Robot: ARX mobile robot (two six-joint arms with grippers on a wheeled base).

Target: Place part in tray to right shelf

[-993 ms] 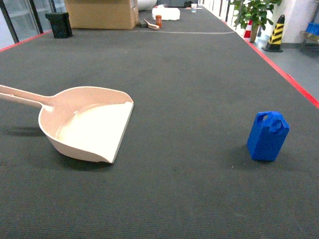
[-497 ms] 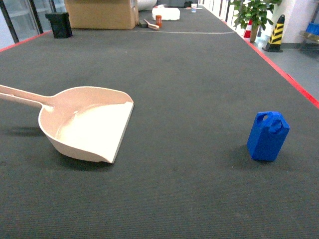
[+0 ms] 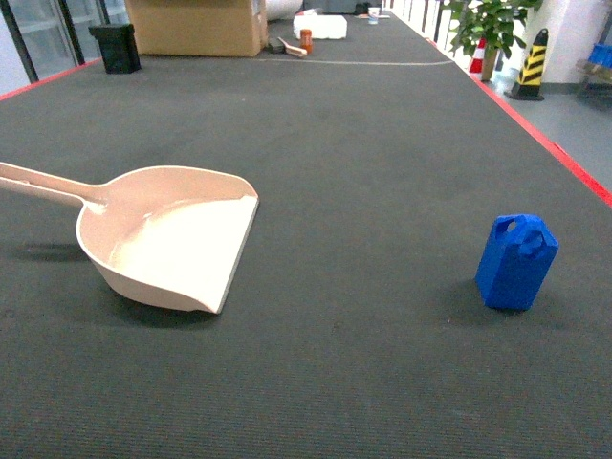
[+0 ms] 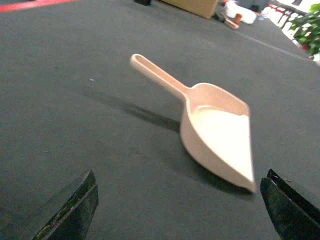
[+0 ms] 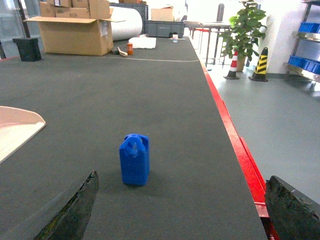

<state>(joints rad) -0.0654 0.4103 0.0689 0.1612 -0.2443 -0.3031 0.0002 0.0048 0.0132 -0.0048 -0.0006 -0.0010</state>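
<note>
The right gripper is spread wide, with the blue jerrycan part upright ahead of it, slightly left. The left gripper, also spread, faces the dustpan tray. An off-centre pinch could topple the part.

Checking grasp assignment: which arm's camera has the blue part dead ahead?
The right one: the part stands upright ahead of its open fingertips. The left gripper faces the tray.
</note>
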